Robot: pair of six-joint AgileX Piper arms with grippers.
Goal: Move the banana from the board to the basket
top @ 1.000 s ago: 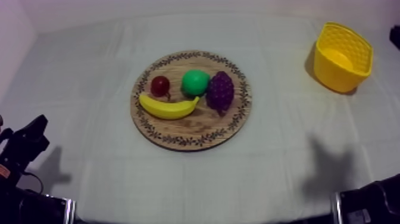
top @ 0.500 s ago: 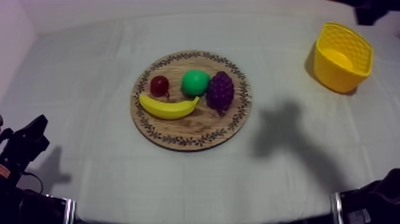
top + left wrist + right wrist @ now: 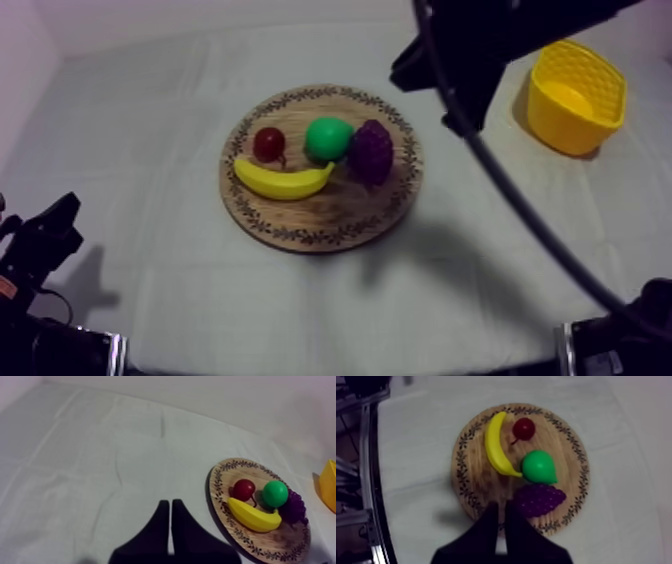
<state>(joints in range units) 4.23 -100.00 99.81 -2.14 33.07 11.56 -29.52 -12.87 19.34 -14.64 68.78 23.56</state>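
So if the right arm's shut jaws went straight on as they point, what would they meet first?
Probably the round wooden board with the patterned rim, on bare wood beside the bunch of purple grapes; the yellow banana lies farther along. Height is unclear.

The cloth (image 3: 150, 150) over the table is matt grey-white fabric, creased in soft folds. The board (image 3: 330, 215) is wood with visible grain, its rim printed with a dark pattern, and has a low sheen. The banana (image 3: 283, 181), pear (image 3: 328, 138) and small red fruit (image 3: 268, 143) look like smooth plastic, faintly glossy. The grapes (image 3: 371, 153) are bumpy and duller. The basket (image 3: 590, 85) is yellow plastic with a ribbed, lattice-like wall. The left gripper (image 3: 170, 505) and right gripper (image 3: 501, 507) have matt black fingers (image 3: 161, 526).
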